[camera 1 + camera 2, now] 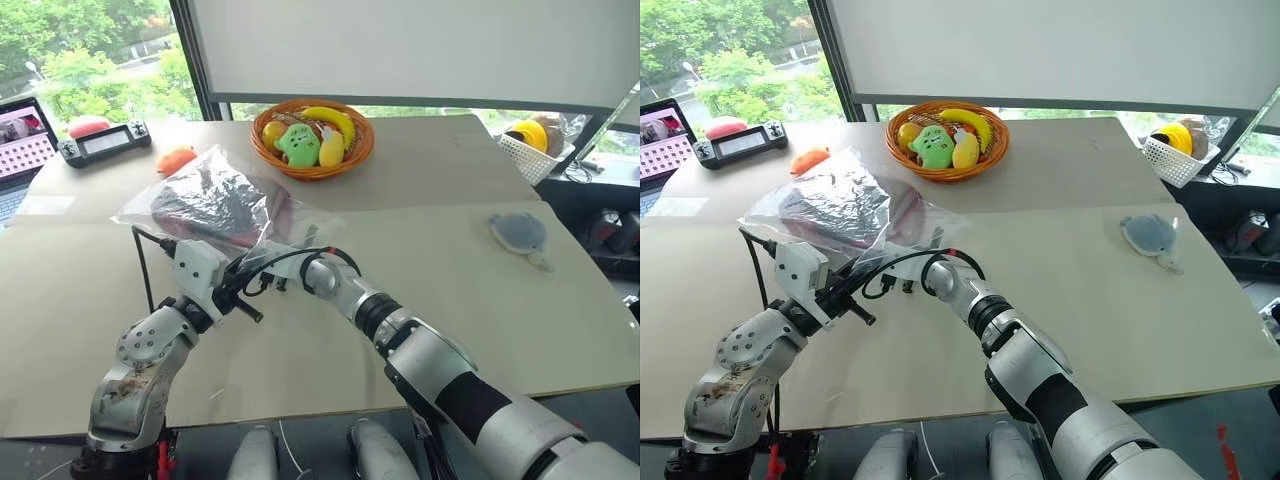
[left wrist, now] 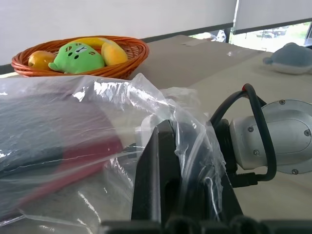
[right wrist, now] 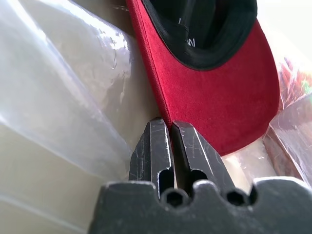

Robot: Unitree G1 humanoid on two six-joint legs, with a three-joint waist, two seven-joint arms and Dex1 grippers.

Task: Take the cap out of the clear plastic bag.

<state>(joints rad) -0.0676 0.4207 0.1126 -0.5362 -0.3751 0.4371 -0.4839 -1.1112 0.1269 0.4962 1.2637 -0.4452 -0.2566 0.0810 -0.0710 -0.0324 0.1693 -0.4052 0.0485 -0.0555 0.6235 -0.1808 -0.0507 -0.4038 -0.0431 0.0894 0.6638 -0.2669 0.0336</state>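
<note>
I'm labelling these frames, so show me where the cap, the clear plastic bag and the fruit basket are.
cap point(image 3: 229, 92): right wrist view, on the dark red brim.
clear plastic bag point(image 1: 215, 170): left eye view, on its crinkled upper face.
fruit basket point(image 1: 360, 150): left eye view, on the woven rim.

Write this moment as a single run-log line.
stage: cap inside clear plastic bag | left gripper: shut on the bag's edge | right gripper: shut at the cap's red brim, grip unconfirmed | nearby: fruit basket

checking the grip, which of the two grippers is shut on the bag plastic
The left gripper: its shut fingers pinch a fold of the clear plastic bag. The right gripper is shut too, inside the bag, at the cap brim's edge.
</note>
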